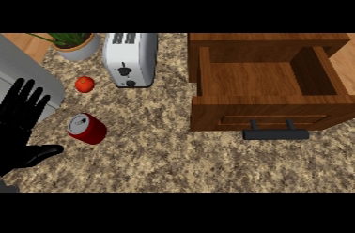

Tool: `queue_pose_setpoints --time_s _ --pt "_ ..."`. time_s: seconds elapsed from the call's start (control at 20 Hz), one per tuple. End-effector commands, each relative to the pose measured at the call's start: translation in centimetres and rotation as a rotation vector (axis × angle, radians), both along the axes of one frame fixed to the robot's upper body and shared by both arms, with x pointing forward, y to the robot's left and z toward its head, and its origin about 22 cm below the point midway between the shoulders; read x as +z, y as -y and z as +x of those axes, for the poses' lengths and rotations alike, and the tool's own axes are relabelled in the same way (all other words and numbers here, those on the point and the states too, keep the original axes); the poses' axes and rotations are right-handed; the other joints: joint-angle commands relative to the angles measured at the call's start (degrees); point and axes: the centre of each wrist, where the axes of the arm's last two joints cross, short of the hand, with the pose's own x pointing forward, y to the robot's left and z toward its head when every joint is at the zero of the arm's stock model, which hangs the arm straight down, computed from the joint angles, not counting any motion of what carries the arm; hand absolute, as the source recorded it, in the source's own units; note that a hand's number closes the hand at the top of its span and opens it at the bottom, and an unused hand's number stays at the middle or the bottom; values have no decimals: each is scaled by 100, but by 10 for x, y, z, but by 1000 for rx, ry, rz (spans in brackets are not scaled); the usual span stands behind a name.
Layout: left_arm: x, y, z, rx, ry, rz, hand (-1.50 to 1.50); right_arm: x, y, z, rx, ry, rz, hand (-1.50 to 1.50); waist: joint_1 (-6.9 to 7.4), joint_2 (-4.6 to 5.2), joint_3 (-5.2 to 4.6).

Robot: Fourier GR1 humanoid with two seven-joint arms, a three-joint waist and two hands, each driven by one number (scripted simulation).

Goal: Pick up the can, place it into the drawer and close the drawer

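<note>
A red can point(88, 128) with a silver top stands upright on the speckled counter at the left. My left hand point(21, 124) shows at the left edge, open with fingers straight and pointing up, its thumb just below and left of the can, not touching it. The wooden drawer point(267, 79) stands pulled open at the right, its inside bare, with a dark handle point(276, 133) on its front. My right hand is out of sight.
A silver toaster point(130, 58) stands behind the can. A small red tomato point(84, 84) lies left of it. A potted plant point(75, 44) sits at the back left, and a grey sink edge point(27, 72) runs along the left.
</note>
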Motion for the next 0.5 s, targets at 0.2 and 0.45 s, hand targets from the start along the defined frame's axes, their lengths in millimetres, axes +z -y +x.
queue_pose_setpoints --time_s 0.2,0.45 --pt "-51 2 -6 15 -31 44 -150 -5 19 -4 -11 8 1 -150 19 0 1" --pt "-72 -15 24 62 -47 47 -150 15 18 -2 11 1 -16 -150 -1 6 -1"
